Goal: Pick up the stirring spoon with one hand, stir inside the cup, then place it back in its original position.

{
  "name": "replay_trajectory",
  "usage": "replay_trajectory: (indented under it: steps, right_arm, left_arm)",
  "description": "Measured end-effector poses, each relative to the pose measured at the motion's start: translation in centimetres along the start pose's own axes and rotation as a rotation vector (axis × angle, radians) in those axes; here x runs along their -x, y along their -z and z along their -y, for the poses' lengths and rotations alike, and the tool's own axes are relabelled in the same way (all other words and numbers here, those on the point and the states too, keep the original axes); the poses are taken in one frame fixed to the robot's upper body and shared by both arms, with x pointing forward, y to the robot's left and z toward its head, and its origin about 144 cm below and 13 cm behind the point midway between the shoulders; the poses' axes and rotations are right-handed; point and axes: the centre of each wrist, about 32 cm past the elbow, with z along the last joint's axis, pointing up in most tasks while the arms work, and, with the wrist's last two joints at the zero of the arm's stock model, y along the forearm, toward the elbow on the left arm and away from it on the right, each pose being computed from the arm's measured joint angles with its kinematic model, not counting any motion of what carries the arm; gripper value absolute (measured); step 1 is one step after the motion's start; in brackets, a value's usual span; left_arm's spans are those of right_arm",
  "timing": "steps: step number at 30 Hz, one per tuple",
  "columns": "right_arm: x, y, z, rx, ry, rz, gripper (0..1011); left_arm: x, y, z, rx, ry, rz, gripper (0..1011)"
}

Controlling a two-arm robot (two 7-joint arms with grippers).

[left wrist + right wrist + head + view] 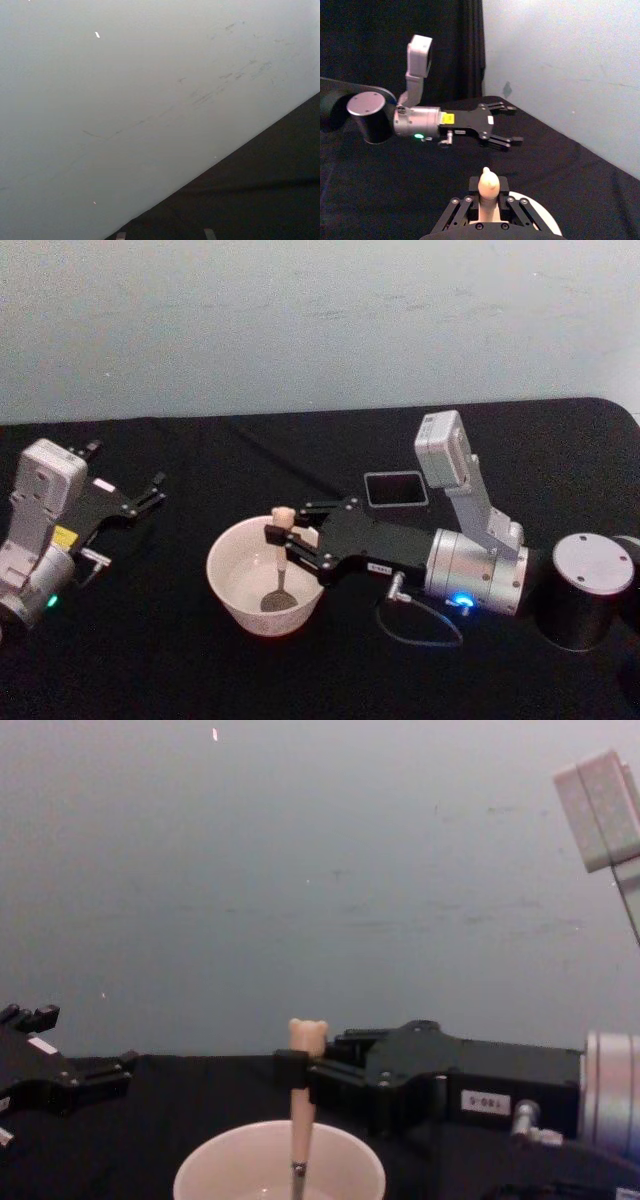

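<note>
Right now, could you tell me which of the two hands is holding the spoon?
The right hand, shut on the spoon standing in the cup; the left hand is open and empty.

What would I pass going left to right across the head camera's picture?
The left hand, parked open → cup, where the right hand holds the stirring spoon → dark square box → round grey arm joint.

The cup (232,602) is plain cream-white. The stirring spoon (281,565) has a cream-beige handle and a grey metal stem. The right gripper (284,540) and the left gripper (128,465) are black on silver wrists, the right lit blue, the left green. The table (300,680) is black, the wall (300,320) pale grey-blue, the square holder (397,475) dark grey
</note>
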Motion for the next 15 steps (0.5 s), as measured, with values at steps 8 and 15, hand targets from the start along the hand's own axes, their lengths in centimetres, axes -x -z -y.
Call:
replay_trajectory:
  steps: [8, 15]
  right_arm:
    - [0.7, -0.2, -1.5, -0.011, -0.029, -0.002, 214]
    - [0.3, -0.2, -3.9, -0.013, 0.000, 0.011, 214]
  left_arm:
    - [0.0, 0.0, 0.0, 0.000, 0.000, 0.000, 1001]
    - [0.0, 0.0, 0.0, 0.000, 0.000, 0.000, 1001]
